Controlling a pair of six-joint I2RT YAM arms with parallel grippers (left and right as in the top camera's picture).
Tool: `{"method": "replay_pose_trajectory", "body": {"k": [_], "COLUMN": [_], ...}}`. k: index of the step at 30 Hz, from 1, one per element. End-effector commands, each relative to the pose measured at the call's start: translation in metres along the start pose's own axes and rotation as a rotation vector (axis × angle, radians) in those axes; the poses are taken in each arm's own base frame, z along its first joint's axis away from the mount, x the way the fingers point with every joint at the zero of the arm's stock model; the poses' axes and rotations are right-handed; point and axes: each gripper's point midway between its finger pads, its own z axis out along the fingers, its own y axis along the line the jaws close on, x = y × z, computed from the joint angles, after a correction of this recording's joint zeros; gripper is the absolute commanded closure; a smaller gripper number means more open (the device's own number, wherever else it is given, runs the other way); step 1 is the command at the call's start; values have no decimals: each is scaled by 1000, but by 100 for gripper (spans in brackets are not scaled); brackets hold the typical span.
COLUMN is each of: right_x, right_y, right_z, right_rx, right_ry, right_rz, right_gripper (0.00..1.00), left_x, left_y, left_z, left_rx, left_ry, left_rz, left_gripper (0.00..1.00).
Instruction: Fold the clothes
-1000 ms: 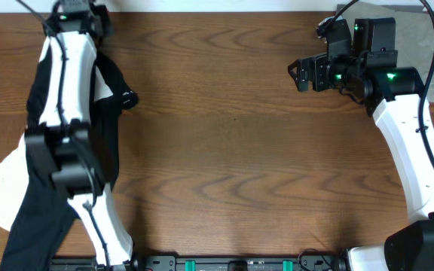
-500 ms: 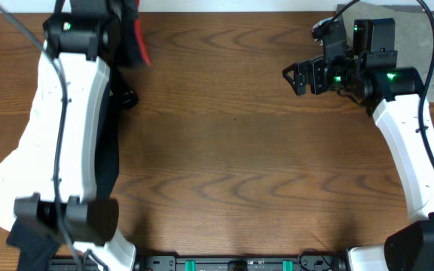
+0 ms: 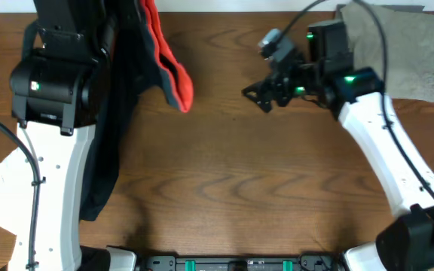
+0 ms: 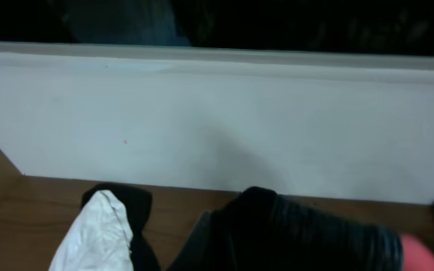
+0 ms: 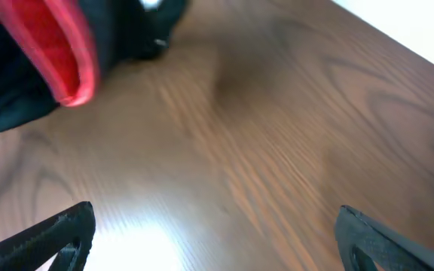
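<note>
Over the brown wood-grain table, black leggings; behind, a white wall.

Left arm extends forward, raised high, left gripper hidden but closed; right arm angles inward, right gripper spread wide.

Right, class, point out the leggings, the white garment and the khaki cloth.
leggings (image 3: 117,128), overhead view, black leg
white garment (image 4: 96,239), left wrist view, its middle
khaki cloth (image 3: 409,53), overhead view, its middle
</note>
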Motion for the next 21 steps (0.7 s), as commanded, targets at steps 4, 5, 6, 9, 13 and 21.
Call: {"method": "replay_pose_trajectory", "body": {"k": [4,5,6,9,13,21], "right_x": [-32,-36,-40,-50,-58,-65], "right_y": [56,63,70,85,96,89], "right_z": [30,32,37,51,77,103], "right_rx": [-173,-182,-189,-183,-167,-133], "right_ry": [-97,-110,-121,-150,-180,-227], "right_rz": [-162,-182,-203,-253,-294,-316], "right_gripper": [1,1,1,1,1,1], "left_x": [0,1,1,1,4,13], "left_y": [-8,-9,-11,-17,-23,-28], "left_z": [-5,-5,-6,-7,-8,-17], "left_rx": [19,22,25,43,58,75], "left_ry": [7,7,8,9,17,54], "left_rz": [-21,-23,-22,-19,-12,0], "left_gripper": [94,94,94,94,94,94]}}
